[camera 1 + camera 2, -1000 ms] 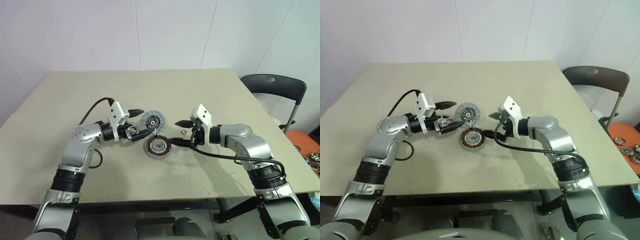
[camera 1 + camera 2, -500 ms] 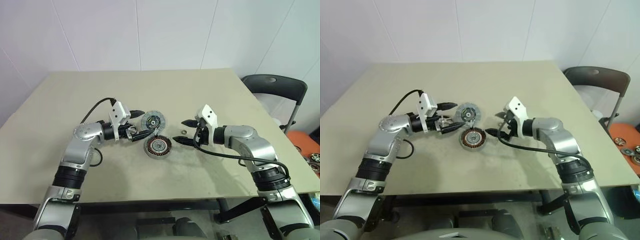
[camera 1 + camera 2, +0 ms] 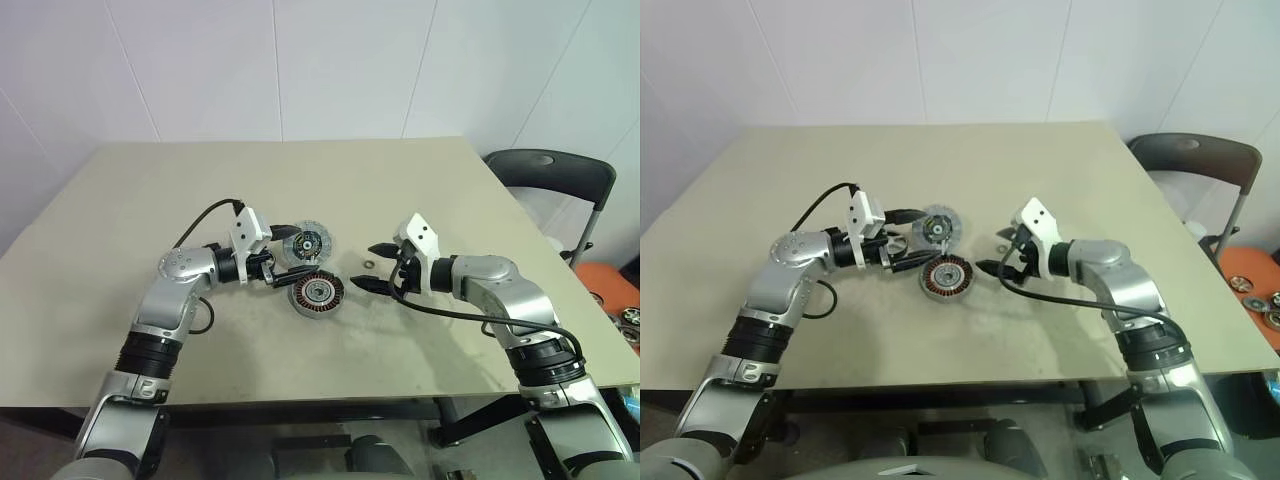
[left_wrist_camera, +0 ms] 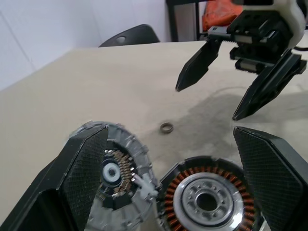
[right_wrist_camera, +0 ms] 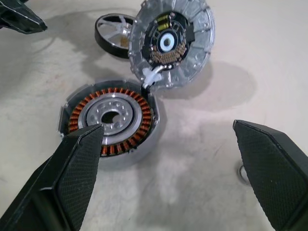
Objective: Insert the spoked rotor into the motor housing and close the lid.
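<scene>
The motor housing lies flat mid-table, its copper windings and silver centre facing up. The lid leans tilted at the housing's far rim, its inner face showing. Left of the lid, the spoked rotor lies on the table. My left gripper is open just left of the lid and housing, with its fingers either side of them and touching nothing I can see. My right gripper is open to the right of the housing, a short gap away, holding nothing.
A small metal ring lies on the table below and just ahead of the right gripper's fingertips. A dark chair stands beyond the table's right edge. Cables trail from both wrists.
My right gripper has drawn back to the right, away from the housing. My left gripper has turned slightly toward the lid. Housing, lid and rotor have not moved.
</scene>
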